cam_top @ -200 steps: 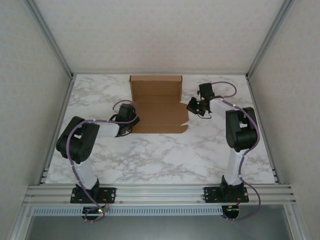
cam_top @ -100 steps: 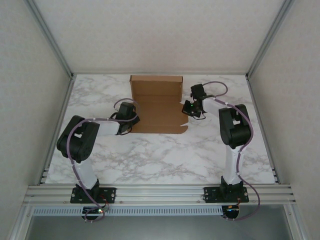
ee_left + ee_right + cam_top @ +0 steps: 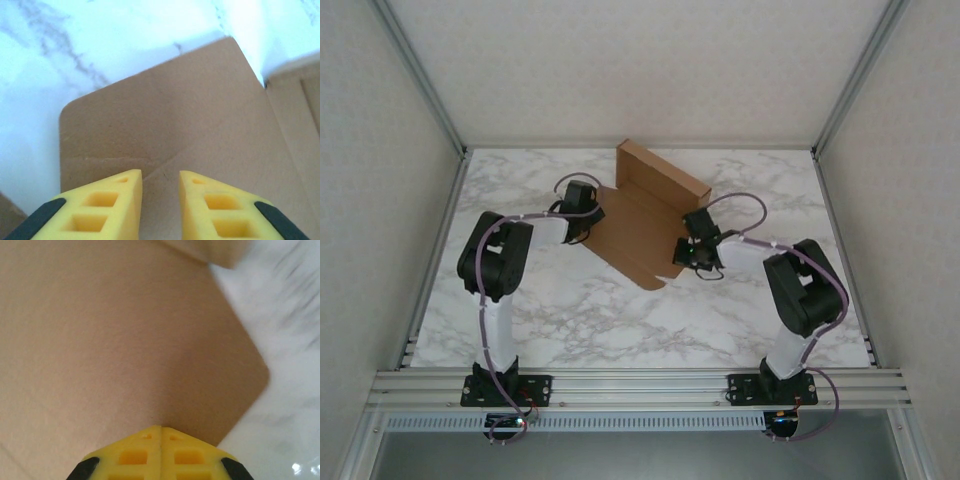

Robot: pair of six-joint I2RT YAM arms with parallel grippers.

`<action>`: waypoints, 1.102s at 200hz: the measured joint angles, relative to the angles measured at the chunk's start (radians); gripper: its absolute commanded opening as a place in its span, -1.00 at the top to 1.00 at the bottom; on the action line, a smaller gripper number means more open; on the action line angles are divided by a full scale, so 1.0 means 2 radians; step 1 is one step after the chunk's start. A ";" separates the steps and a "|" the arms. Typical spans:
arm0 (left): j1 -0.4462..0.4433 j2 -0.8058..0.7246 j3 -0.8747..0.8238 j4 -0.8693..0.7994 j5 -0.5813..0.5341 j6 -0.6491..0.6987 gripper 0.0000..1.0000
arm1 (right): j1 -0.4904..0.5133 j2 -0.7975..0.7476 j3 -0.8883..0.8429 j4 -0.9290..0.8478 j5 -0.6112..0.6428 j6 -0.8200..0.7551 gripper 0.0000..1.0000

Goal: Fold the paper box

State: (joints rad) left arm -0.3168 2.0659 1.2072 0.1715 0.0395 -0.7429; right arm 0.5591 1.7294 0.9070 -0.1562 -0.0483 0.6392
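The box [image 3: 638, 228] lies on the table [image 3: 570, 320] a little toward 12 o'clock from the middle, turned so that its corners point roughly to 12, 3, 6 and 9. Most of it is flat. One long wall stands upright along its 1 o'clock side. A notched edge with small tabs shows near its 5 o'clock corner.

The left gripper [image 3: 588, 208] is at the box's 10 o'clock edge. In the left wrist view its yellow fingers [image 3: 115, 197] stand narrowly apart over a flat flap with a rounded corner. Bare cardboard shows through the gap, and nothing sits between the jaws. I cannot tell whether the tips touch the flap. White marble shows past the flap toward 12 o'clock.

The right gripper [image 3: 685, 255] is at the box's 4 o'clock edge, beside the notched tabs. In the right wrist view its fingers [image 3: 135, 452] are pressed fully together, holding nothing, their tips over a brown panel with a rounded corner at 3 o'clock. Whether they press on the cardboard I cannot tell. Marble shows past that corner.
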 measured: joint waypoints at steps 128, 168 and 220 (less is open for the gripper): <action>0.032 -0.074 0.017 -0.042 0.076 0.029 0.15 | 0.054 -0.240 0.125 -0.161 -0.006 -0.118 -0.24; 0.029 -0.167 -0.031 -0.044 0.080 0.019 0.12 | 0.021 -0.128 0.259 -0.205 0.114 -0.200 -0.37; 0.028 -0.295 -0.077 -0.063 0.067 0.019 0.09 | 0.022 0.026 0.349 -0.254 0.164 -0.278 -0.33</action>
State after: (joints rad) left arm -0.2600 1.4761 1.0538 0.0463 0.1734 -0.7040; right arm 0.6029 1.7821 1.6051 -0.6636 0.2790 0.0837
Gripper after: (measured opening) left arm 0.453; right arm 0.685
